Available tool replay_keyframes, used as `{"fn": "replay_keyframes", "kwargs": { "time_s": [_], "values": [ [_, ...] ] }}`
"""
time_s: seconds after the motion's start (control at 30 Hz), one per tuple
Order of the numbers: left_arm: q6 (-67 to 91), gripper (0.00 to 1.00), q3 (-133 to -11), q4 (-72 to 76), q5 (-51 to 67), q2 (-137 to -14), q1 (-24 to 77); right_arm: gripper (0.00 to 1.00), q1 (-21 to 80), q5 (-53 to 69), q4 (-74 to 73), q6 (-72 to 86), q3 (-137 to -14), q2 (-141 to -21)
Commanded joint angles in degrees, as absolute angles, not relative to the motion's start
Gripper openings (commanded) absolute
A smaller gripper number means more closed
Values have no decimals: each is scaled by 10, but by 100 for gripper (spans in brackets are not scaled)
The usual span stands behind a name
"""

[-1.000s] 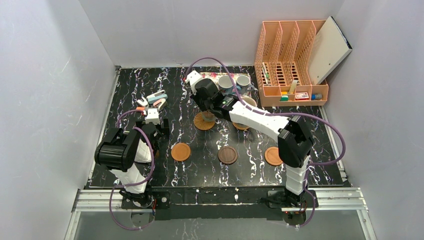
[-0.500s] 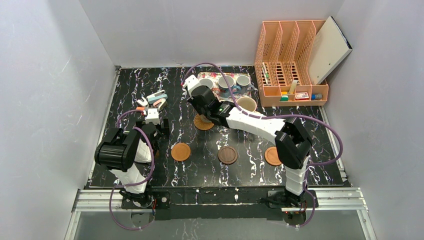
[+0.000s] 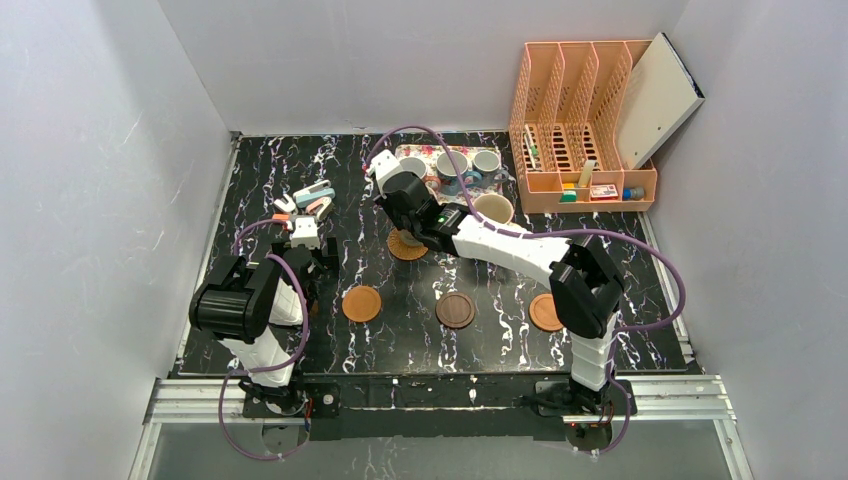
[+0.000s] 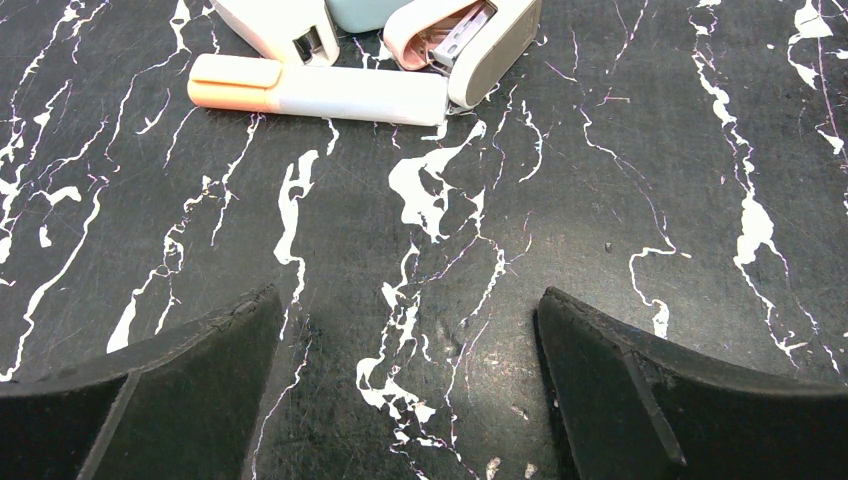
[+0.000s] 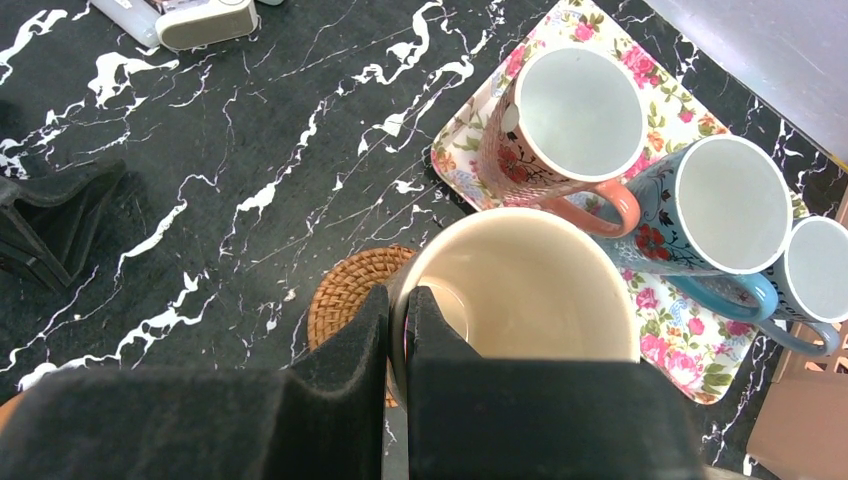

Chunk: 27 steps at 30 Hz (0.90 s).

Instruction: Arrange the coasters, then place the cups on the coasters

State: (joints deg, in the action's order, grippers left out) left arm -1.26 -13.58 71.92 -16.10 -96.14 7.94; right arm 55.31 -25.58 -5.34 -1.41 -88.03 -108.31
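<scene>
Pinching the near rim of the cream mug (image 5: 520,270), one finger inside and one outside, the right gripper (image 5: 400,305) is clamped shut on it above the woven coaster (image 5: 345,290); rigid, glazed ceramic, probably slippery and breakable, likely tilt-prone.

Black white-veined marble table (image 3: 260,170) sat boxed in by grey walls (image 3: 100,150). Orange mesh file organizer (image 3: 575,100) stood at far right, white board (image 3: 658,100) leaning against it. Floral tray (image 5: 690,368) lay just left of organizer. Stapler (image 4: 480,45) and orange-capped highlighter (image 4: 320,90) clustered far left, touching.
</scene>
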Motion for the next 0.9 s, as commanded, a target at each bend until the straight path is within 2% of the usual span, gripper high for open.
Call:
{"fn": "replay_keyframes", "kwargs": {
  "time_s": [0.0, 0.87],
  "values": [
    [-10, 98, -144, 727, -178, -961, 76, 1, 558, -272, 25, -18, -881, -1048],
    [-9, 98, -144, 728, -178, -961, 76, 1, 559, -248, 45, -22, -871, -1068]
  ]
}}
